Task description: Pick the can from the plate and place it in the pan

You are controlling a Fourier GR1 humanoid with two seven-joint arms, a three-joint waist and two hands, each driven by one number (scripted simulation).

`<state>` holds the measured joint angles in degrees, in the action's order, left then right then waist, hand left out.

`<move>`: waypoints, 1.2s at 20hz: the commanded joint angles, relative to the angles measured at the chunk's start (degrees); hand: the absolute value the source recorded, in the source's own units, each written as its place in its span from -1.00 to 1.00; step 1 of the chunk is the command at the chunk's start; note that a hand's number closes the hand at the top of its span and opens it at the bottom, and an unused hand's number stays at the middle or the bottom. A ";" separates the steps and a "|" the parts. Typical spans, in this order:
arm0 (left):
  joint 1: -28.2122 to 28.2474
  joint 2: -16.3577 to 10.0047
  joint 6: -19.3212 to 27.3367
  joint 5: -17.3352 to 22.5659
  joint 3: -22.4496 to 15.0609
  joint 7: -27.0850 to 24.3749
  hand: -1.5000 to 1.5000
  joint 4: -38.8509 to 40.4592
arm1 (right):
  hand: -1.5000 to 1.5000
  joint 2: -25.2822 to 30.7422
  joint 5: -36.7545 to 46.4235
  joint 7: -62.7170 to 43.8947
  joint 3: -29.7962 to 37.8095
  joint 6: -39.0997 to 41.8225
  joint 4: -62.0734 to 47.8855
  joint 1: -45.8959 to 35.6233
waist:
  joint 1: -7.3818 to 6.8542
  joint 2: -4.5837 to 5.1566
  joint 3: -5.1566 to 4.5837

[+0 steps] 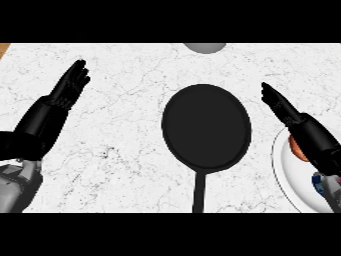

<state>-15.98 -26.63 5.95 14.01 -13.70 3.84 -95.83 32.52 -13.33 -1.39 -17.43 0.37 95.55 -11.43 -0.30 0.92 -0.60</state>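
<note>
My right hand (280, 106), fingers straight and pressed together, holds nothing; it hangs beyond the can (297, 150), which sits on the plate (282, 170) at the counter's (129, 150) right edge, mostly hidden under my forearm. My left hand (71, 85) rests straight-fingered near the left edge. Reaching down half-blind, my wrist could knock the can over before I grasp it. The pan (206, 127) sits mid-counter. I can read no label.

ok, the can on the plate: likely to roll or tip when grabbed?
Only a small blue patch of the can shows beside the right forearm, so I cannot tell whether it is upright or lying. If lying, it would probably roll on the white plate, which looks smooth. It is likely rigid, so the open right hand should not crush it.
</note>
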 commanded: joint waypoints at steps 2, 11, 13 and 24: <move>4.74 -3.12 1.85 -0.45 4.58 3.43 0.00 4.91 | -1.00 2.84 -9.85 3.08 3.83 10.18 3.49 2.72 | 0.47 -0.99 0.64; 12.93 -6.36 8.94 -2.97 9.93 8.88 0.00 16.69 | 1.00 -0.50 -19.22 6.62 21.71 0.97 -5.76 6.03 | 3.15 -0.50 1.10; 12.78 -5.37 9.79 -4.55 8.40 9.69 0.00 17.58 | 1.00 1.36 -23.87 12.65 26.80 7.67 -6.86 8.75 | 3.43 -0.85 0.92; 9.95 -3.43 8.29 -5.95 9.54 7.86 0.00 21.78 | -1.00 21.84 -14.94 18.81 35.62 30.44 -7.22 16.68 | 1.39 -1.01 0.54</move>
<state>-4.98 -30.91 13.51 9.08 -3.95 11.54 -74.86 48.63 -32.91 18.44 16.62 28.81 86.30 3.63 1.04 -0.05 0.02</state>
